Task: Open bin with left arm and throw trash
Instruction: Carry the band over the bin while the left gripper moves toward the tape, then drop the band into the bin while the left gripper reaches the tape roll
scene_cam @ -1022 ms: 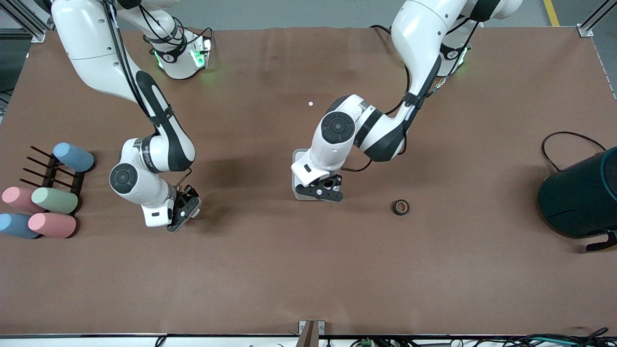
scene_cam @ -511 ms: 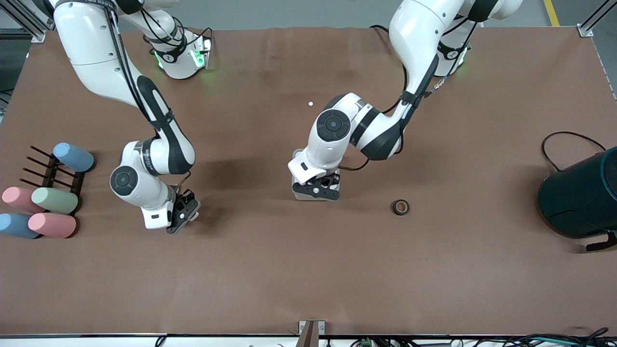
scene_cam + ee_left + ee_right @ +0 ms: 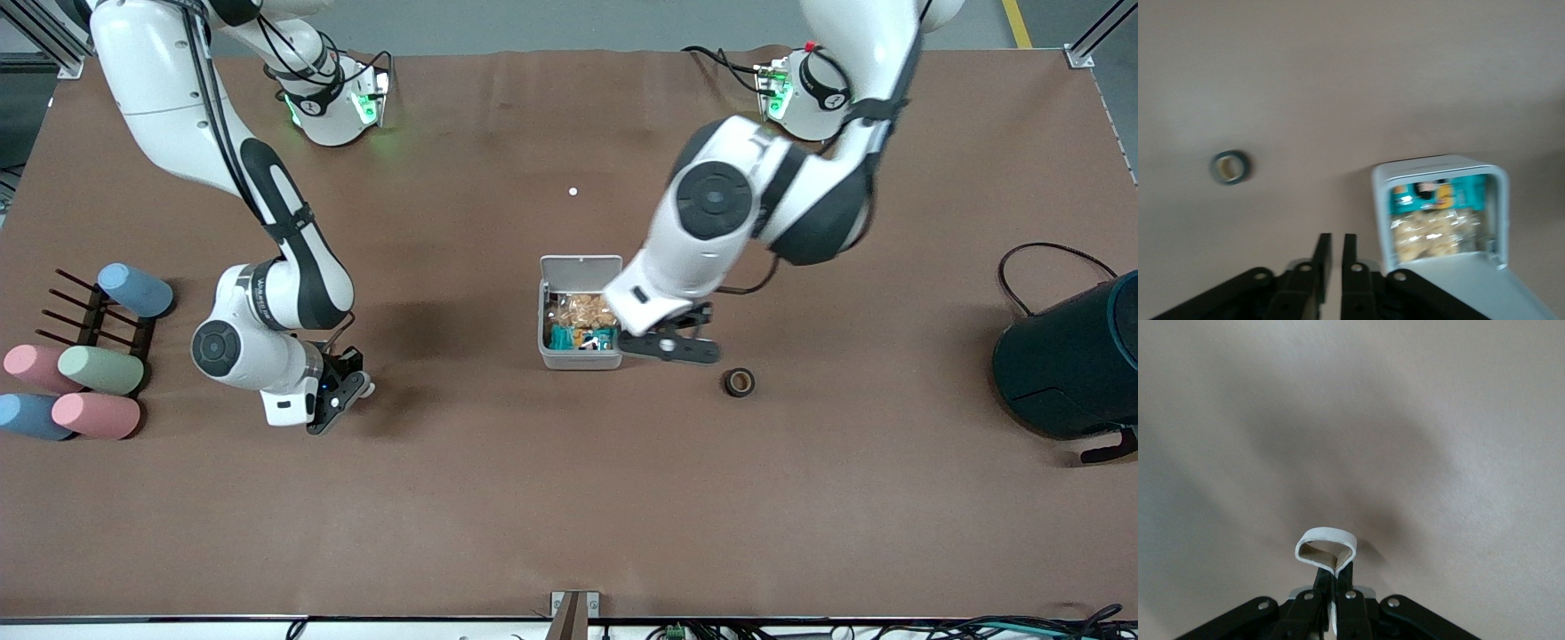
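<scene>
The white bin (image 3: 580,359) stands mid-table with its flip lid (image 3: 581,267) raised, and snack packets show inside. My left gripper (image 3: 669,348) hangs just beside the bin toward the left arm's end; its fingers are a narrow gap apart with nothing between them. In the left wrist view the bin (image 3: 1381,200) and a dark tape roll (image 3: 1230,167) lie past my left gripper (image 3: 1336,241). The tape roll (image 3: 740,382) rests on the table near that gripper. My right gripper (image 3: 342,396) is low over the table toward the right arm's end, shut on a white rubber-band loop (image 3: 1326,547).
A big dark teal cylinder (image 3: 1067,364) with a black cable (image 3: 1040,258) sits at the left arm's end. Pastel cylinders (image 3: 98,369) lie by a dark rack (image 3: 84,311) at the right arm's end. A tiny white dot (image 3: 573,191) lies farther from the camera than the bin.
My left arm lifted off the bin and swung toward its own end; the lid now stands up and the inside shows. My right gripper closed on the rubber band.
</scene>
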`<state>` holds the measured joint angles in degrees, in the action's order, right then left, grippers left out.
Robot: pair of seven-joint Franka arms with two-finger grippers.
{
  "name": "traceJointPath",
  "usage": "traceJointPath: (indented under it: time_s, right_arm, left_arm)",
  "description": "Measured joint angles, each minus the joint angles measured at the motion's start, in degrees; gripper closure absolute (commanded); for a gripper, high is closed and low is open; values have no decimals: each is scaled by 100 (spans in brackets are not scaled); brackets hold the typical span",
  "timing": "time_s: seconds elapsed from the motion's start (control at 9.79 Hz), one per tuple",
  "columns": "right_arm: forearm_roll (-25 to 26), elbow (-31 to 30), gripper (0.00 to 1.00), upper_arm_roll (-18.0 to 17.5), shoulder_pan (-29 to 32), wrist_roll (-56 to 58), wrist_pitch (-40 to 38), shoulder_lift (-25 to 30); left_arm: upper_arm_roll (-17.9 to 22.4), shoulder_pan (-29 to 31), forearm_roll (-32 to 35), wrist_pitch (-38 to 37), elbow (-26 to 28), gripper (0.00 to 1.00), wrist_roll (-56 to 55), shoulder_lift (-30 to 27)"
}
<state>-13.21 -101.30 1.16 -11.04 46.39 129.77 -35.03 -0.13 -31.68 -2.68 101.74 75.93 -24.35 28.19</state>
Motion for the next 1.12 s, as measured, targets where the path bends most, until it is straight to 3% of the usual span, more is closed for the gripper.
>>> traceJointPath:
  time_s: [0.41, 0.61, 0.92, 1.02, 1.12]
  right_arm:
    - [-281, 371, 94, -989, -173, -2528, -387, 266]
    - [-298, 560, 92, -1358, -581, -4408, -380, 351]
    - [-295, 961, 89, -1418, -1503, -6491, -327, 359]
    - [-292, 1053, 78, -1411, -1697, -6980, -304, 356]
    - [-288, 1126, 52, -1400, -1860, -7326, -237, 337]
  left_arm:
    - [-14, 956, 196, -174, 539, 0, 361, -128]
    - [-20, 1061, 196, 459, 1067, 0, 402, -91]
    - [-43, 1057, 196, 1687, 2015, 0, 402, -4]
    - [-44, 1059, 196, 2002, 2226, 1, 402, 54]
    - [-43, 1064, 196, 2287, 2372, 1, 402, 138]
